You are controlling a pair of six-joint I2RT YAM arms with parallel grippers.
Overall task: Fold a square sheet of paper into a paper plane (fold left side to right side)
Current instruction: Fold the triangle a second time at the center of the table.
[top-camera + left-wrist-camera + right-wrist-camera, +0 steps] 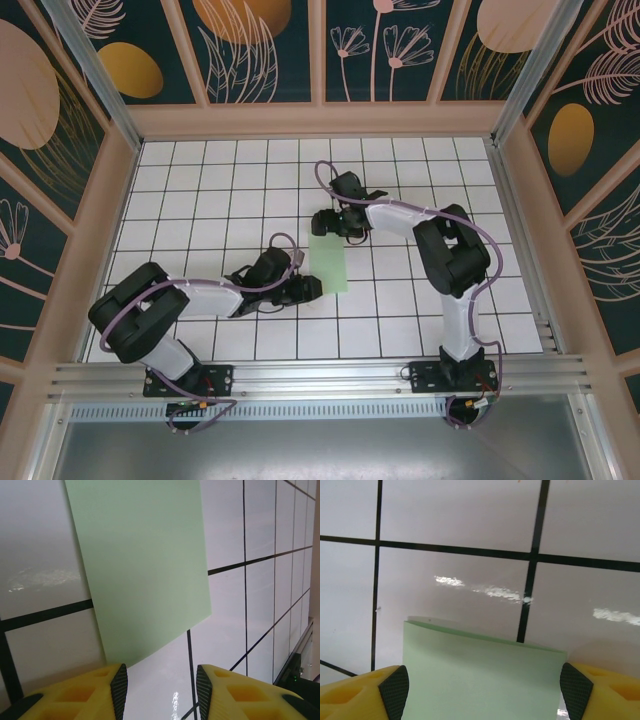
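Observation:
The square sheet of paper lies on the grid floor as a narrow pale green rectangle, folded in half. In the right wrist view two layers show at the paper's far edge. My right gripper is over the paper's far end. It stands open, with its pads just outside the paper's two long edges. My left gripper sits at the paper's near left corner. It is open with bare floor between its fingers, and the paper starts just ahead of the left pad.
White tiles with black grid lines cover the floor. Wooden walls with dark floral panels close off the back and sides. An aluminium rail runs along the near edge by the arm bases.

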